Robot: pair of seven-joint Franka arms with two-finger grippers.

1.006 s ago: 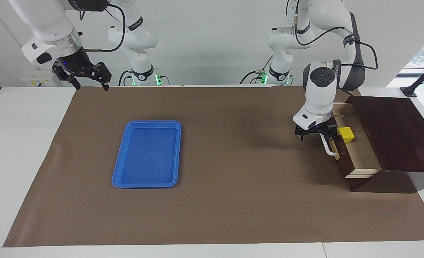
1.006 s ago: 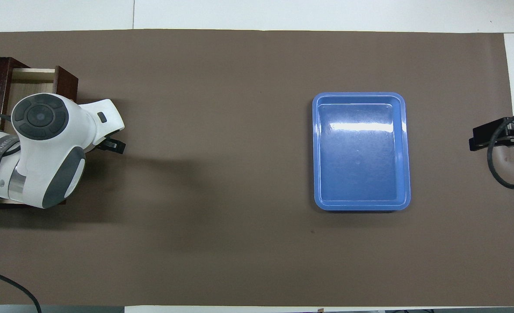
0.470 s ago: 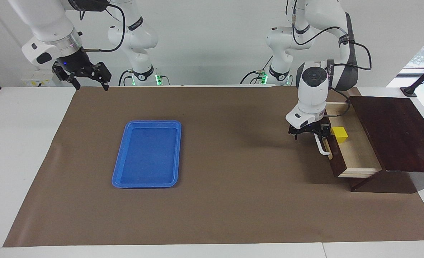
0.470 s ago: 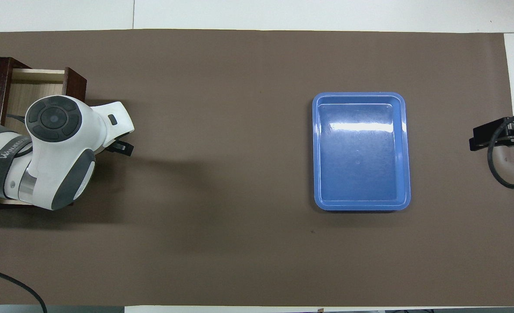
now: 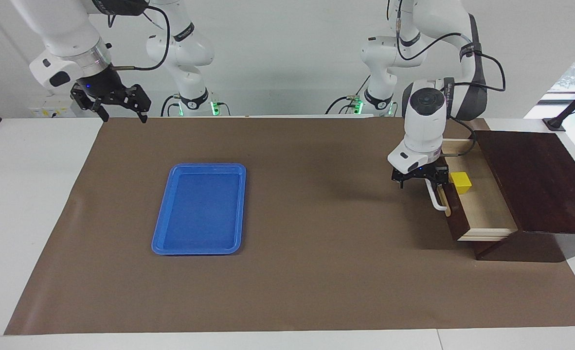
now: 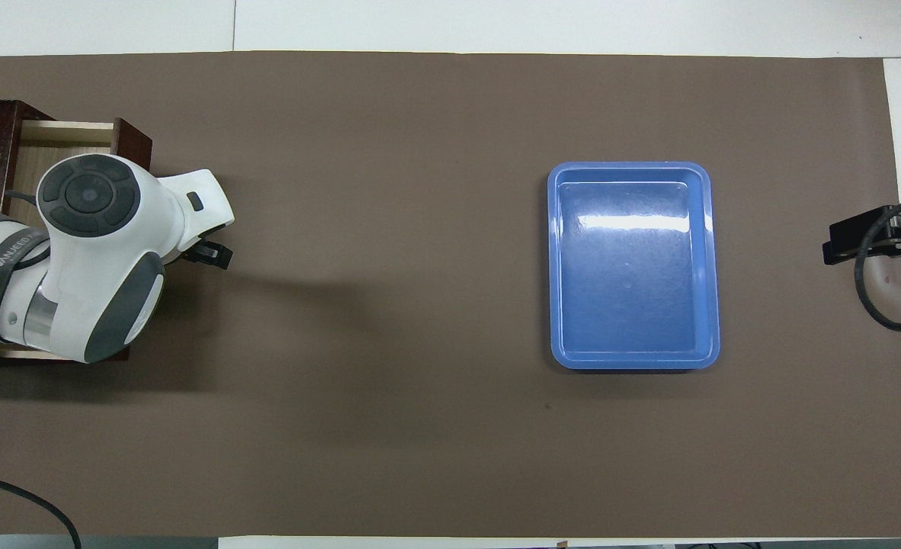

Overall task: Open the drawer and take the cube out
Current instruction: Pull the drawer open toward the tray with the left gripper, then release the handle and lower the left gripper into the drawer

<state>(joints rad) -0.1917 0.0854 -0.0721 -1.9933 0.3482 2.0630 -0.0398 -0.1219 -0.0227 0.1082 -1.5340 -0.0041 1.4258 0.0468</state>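
Two arms share your table, and the tray (image 5: 199, 209) serves as the landmark for all of it. The right gripper (image 5: 120, 106) hangs in the air over the edge of the brown mat (image 5: 297, 291) toward the right arm's end of the table from the tray, its fingers spread apart and empty; that arm waits. Toward the left arm's end of the table from the tray, well apart from it, you see the left gripper (image 5: 420, 179) low at the drawer (image 5: 482, 214), right at the end of the white handle (image 5: 435, 197) that lies nearer the robots, fingers apart; whether they touch the handle you cannot tell. The drawer stands pulled out of the dark wooden box (image 5: 535, 180), its pale inside showing. The cube (image 5: 460, 182) sits inside the drawer, just beside the drawer front and close to the left gripper.
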